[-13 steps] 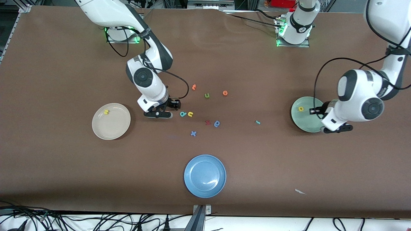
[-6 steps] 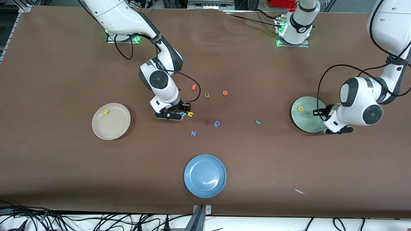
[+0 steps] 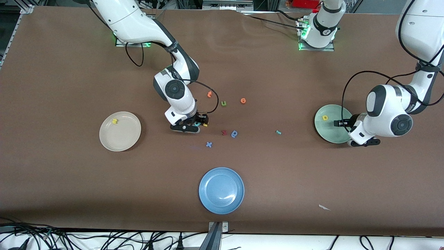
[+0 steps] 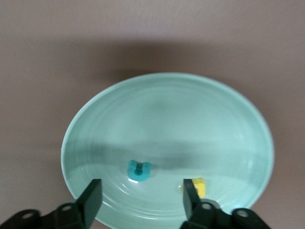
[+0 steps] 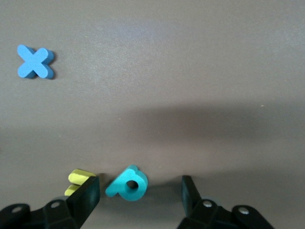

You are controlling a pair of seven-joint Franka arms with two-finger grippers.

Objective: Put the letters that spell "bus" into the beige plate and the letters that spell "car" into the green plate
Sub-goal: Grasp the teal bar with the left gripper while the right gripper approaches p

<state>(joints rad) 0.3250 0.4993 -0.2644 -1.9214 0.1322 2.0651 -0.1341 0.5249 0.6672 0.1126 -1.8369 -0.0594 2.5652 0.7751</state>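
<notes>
My right gripper (image 5: 140, 191) (image 3: 198, 124) is open and low at the table, its fingers on either side of the teal b (image 5: 127, 183). The yellow u (image 5: 78, 181) (image 3: 205, 123) lies just outside one finger. The yellow s (image 3: 114, 121) sits in the beige plate (image 3: 125, 135) toward the right arm's end. My left gripper (image 4: 141, 195) (image 3: 339, 122) hangs open over the green plate (image 4: 167, 114) (image 3: 327, 130), holding nothing. The teal c (image 4: 138, 171) and the yellow a (image 4: 198, 187) (image 3: 325, 117) lie in that plate. The thin teal r (image 3: 278, 132) lies on the table between the letter cluster and the green plate.
An olive u (image 3: 223, 103) and two orange letters (image 3: 209, 94) (image 3: 243, 100) lie farther from the camera than the b. A red letter (image 3: 224, 132), a blue round letter (image 3: 234, 134) and a blue x (image 3: 208, 144) (image 5: 35, 62) lie nearby. A blue plate (image 3: 221, 190) sits nearest the camera.
My right gripper has moved from beside the beige plate toward the letter cluster and now straddles the teal b. My left gripper has opened over the green plate and shifted slightly.
</notes>
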